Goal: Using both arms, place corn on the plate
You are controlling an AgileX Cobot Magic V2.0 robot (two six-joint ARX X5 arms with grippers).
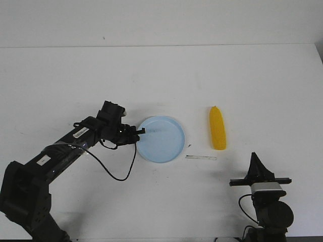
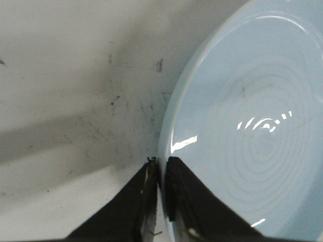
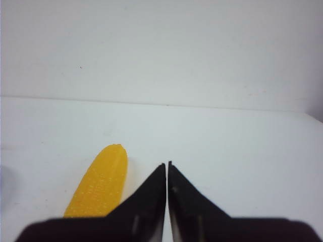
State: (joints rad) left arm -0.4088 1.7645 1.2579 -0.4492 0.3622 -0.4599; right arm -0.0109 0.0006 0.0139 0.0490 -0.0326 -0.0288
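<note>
Fingers of the right gripper [image 3: 167,169] sit pressed together with nothing between them, low at the near edge of the table [image 1: 262,75], probably because that arm has not yet been called on; the corn lies ahead of it, apart. Next out, a thin pale strip [image 1: 201,158] lies flat on the table between the plate and the corn. Beyond that, the left gripper [image 2: 161,166] pinches the left rim of the plate [image 1: 169,151], 1 finger inside the rim and 1 outside, likely to steady or shift it for the corn. Farthest is the corn [image 1: 217,128], resting on the table to the right of the plate, not touching it: 1 bright yellow cob, pebbled, tapering to a rounded far tip.
</note>
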